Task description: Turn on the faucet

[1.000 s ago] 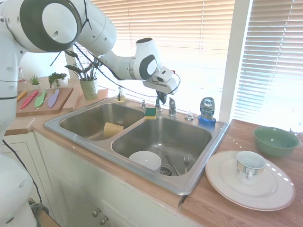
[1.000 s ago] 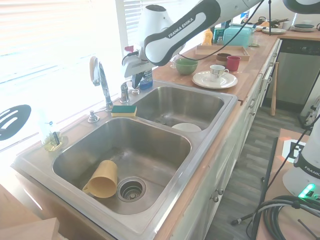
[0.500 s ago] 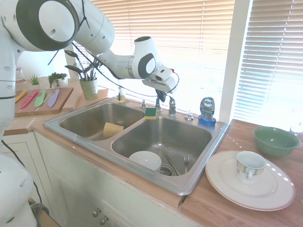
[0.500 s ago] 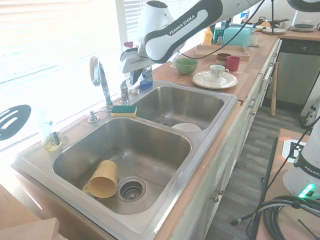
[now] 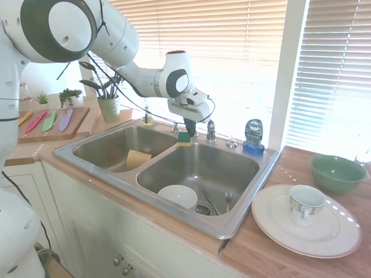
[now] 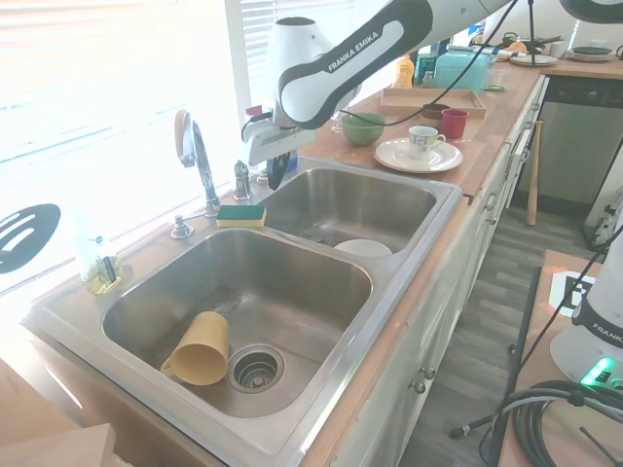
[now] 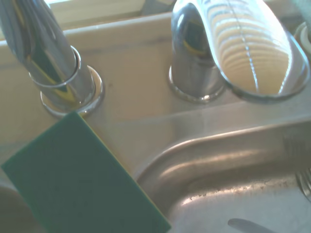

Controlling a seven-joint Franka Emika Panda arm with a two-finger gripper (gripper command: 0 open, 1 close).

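While the wrist view closes in on the faucet's (image 7: 48, 58) chrome spout base, its lever handle (image 7: 233, 53) and the green sponge (image 7: 82, 179) lying just in front on the sink (image 7: 146, 63) deck, the 2 exterior cameras take in the whole counter. From the second exterior view, the arched spout rises at the back rim, between the 2 basins, with the handle just beside it. The gripper (image 6: 273, 173) hangs over the deck just in front of that handle, fingers pointing down; they look close together with nothing between them, though how far apart they stand cannot be told. A yellow cup (image 6: 200, 350) lies on its side in 1 basin, and a white bowl (image 5: 178, 196) sits in the other. Only the first exterior view shows the blue soap bottle (image 5: 253, 135) clearly, beside the window, and the green bowl (image 5: 338, 172) on the counter near a plate (image 5: 278, 223) carrying a cup (image 5: 305, 202).
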